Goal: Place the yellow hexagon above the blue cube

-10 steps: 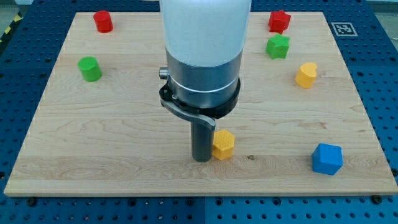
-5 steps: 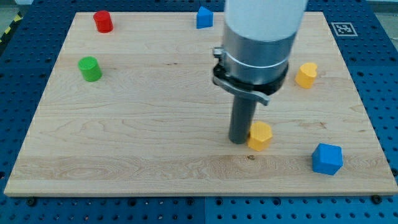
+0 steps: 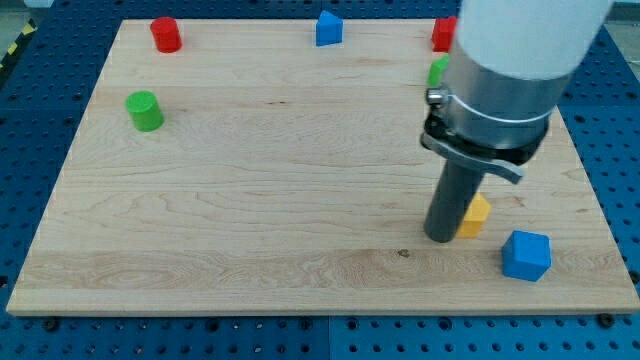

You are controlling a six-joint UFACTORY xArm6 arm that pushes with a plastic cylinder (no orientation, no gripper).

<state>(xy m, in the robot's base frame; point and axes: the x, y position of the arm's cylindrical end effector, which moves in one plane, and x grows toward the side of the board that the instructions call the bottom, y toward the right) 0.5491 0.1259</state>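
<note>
The yellow hexagon [image 3: 476,216] lies on the wooden board at the lower right, partly hidden behind my rod. My tip [image 3: 441,238] touches its left side. The blue cube [image 3: 526,255] sits just to the lower right of the hexagon, a small gap apart, near the board's bottom edge.
A green cylinder [image 3: 145,110] and a red cylinder [image 3: 166,34] sit at the upper left. A small blue block [image 3: 328,28] is at the top middle. A red block [image 3: 443,33] and a green block [image 3: 437,71] peek out beside the arm, which hides the area behind it.
My tip has pushed the yellow hexagon steadily to the view's right, from the board's middle to just left of and above the blue cube. The arm now hides the other yellow block.
</note>
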